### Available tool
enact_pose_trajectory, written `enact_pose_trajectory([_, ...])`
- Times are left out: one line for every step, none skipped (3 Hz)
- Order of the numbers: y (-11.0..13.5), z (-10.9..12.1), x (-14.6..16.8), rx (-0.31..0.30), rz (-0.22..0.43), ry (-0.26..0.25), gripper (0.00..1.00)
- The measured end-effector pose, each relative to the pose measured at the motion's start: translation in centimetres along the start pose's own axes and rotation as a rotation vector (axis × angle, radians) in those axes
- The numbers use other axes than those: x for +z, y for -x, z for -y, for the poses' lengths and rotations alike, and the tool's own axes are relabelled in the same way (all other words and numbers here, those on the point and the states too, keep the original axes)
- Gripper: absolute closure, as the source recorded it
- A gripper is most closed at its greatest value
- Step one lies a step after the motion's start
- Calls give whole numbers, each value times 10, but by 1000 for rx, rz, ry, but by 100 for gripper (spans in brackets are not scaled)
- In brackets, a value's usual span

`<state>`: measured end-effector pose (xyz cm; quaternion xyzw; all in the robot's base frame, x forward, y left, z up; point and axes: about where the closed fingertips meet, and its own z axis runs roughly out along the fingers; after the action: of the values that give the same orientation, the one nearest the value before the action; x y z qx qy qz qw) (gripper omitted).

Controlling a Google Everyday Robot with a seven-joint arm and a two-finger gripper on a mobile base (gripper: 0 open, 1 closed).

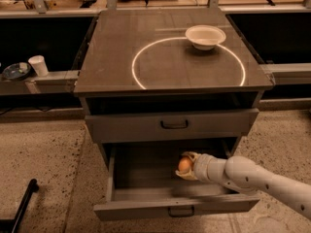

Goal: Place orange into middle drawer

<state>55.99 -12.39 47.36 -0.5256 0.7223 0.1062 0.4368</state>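
The pale gripper holds the smooth round orange above the floor of the open grey middle drawer. Next job: lower it and let go.

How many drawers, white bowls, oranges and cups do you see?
2 drawers: upper drawer shut, middle drawer open
1 bowl
1 orange, held by the gripper over the middle drawer
1 cup
Total: 5

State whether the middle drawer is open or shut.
Open: the middle drawer is pulled out, showing its floor and side walls, and the gripper holds the orange over it.
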Motion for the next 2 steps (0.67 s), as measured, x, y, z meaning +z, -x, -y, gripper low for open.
enact_pose_trajectory([-41,-2,29,-105,-131,-24,100])
enact_pose_trajectory([-51,0,40,-133,-161,-47,100])
